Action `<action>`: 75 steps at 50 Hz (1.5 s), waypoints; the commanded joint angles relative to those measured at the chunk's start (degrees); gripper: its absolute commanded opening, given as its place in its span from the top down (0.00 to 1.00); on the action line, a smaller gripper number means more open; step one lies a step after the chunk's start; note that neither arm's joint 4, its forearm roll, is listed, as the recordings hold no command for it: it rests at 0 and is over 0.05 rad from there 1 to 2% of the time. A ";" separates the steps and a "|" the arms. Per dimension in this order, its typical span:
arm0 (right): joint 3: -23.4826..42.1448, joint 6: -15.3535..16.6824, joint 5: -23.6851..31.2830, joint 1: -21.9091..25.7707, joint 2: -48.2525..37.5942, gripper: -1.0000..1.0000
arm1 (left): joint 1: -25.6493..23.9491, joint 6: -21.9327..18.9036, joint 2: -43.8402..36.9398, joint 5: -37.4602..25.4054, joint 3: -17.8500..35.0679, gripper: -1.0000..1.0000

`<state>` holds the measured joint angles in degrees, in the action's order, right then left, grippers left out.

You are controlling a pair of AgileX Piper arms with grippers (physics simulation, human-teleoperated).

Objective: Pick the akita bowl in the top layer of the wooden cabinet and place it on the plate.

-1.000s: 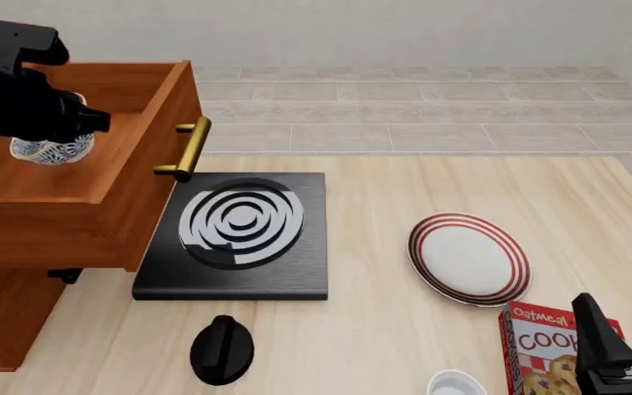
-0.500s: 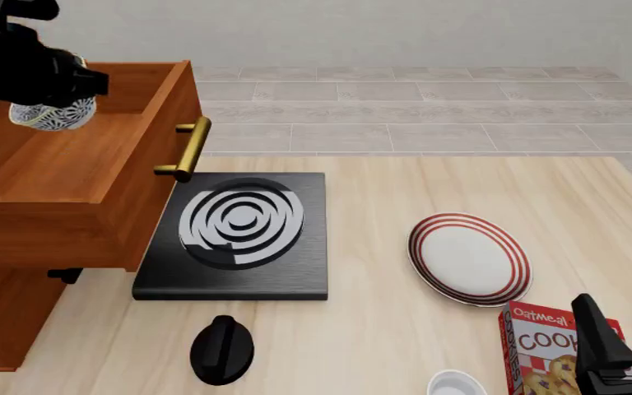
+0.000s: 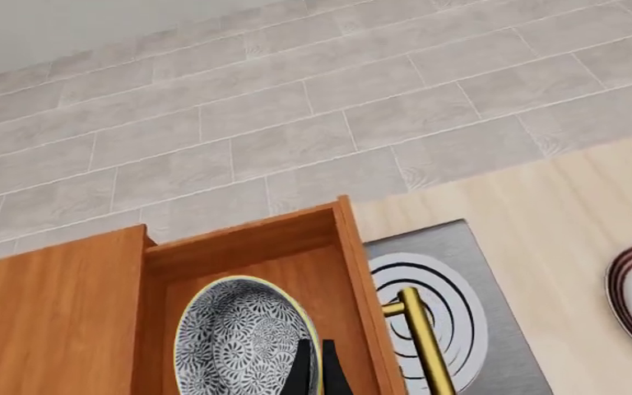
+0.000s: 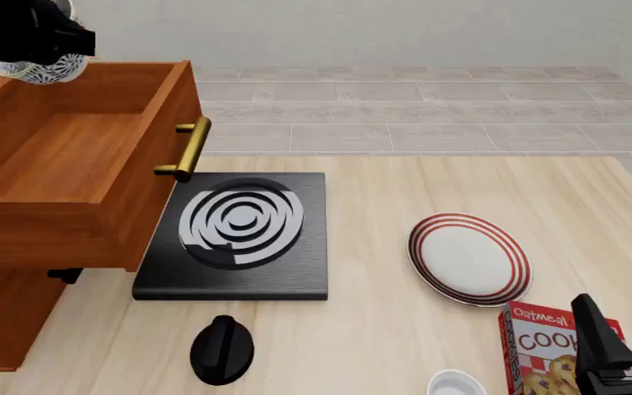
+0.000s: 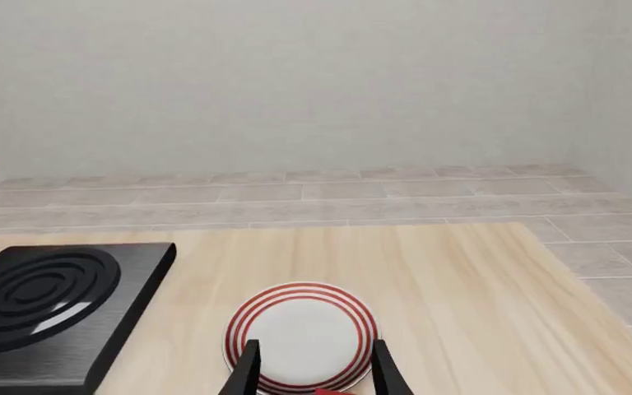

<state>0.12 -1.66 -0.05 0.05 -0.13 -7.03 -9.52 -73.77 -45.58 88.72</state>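
My left gripper is shut on the rim of the akita bowl, a speckled black-and-white bowl hanging above the back of the open top layer of the wooden cabinet. In the left wrist view the bowl hangs tilted over the drawer, with the closed fingers pinching its edge. The red-ringed plate lies on the table to the right and holds nothing. My right gripper stands open near the front right corner; its wrist view shows the plate just beyond the spread fingers.
A black stove with a grey ringed burner sits between cabinet and plate, below the drawer's brass handle. A black knob-like object, a plain white bowl and an oatmeal cookie box stand along the front edge.
My left gripper has lifted the akita bowl up out of the drawer, from the drawer floor to above its rim. The right arm has not moved.
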 commanded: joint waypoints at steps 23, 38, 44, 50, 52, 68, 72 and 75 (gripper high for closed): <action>0.03 0.35 0.21 0.17 0.11 0.00 | -5.81 -4.68 2.47 6.11 4.09 1.00; 0.01 0.76 0.24 0.48 0.10 0.00 | -11.55 -4.46 2.18 7.50 7.04 1.00; -0.01 0.90 0.30 0.49 0.09 0.00 | -14.81 -4.48 1.85 7.91 8.16 1.00; 0.01 1.04 0.28 0.54 0.06 0.00 | -16.73 -4.63 1.58 8.60 7.81 1.00; 0.01 1.04 0.28 0.54 0.06 0.00 | -17.44 -4.93 1.58 8.88 7.55 1.00; 0.02 0.84 0.58 0.63 0.03 0.00 | -23.35 -5.83 0.65 10.02 7.59 1.00; 0.04 0.89 0.59 0.54 0.10 0.00 | -24.50 -5.81 0.19 10.24 8.62 1.00; 0.01 0.93 0.48 0.44 0.10 0.00 | -25.70 -5.44 -0.03 9.77 9.67 1.00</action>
<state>0.13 -0.75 0.30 0.60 -0.19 -29.25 -14.99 -73.22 -35.96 96.38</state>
